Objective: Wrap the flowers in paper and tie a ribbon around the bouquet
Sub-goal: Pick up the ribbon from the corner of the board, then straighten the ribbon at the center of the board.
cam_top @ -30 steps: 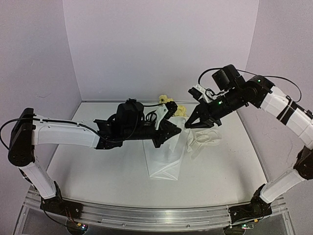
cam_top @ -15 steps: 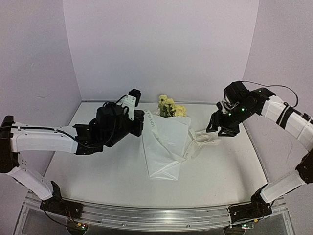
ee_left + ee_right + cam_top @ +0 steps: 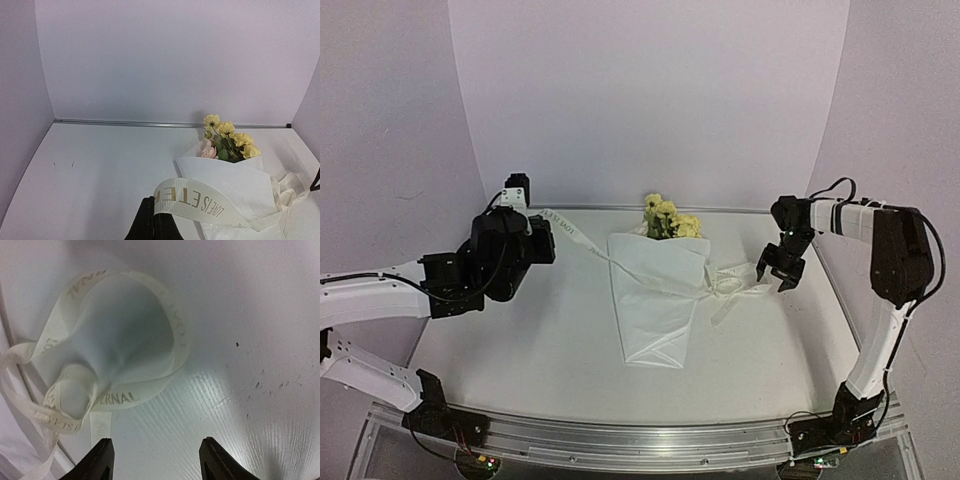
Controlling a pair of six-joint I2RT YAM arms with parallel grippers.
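Bouquet (image 3: 658,300) lies mid-surface (image 3: 520,350), cone tip toward the arm bases, yellow flowers (image 3: 665,215) at the far end. Top view: ribbon (image 3: 582,238) crosses the paper (image 3: 650,330) and stretches out leftward, off the surface; loose loops sit on the right side. Left wrist cam shows what top view can't: left tool (image 3: 152,225) pressed together, pinching the ribbon end, w/ gold lettering readable. Right wrist cam: right tool (image 3: 157,460) spread, above the loops, touching nothing.
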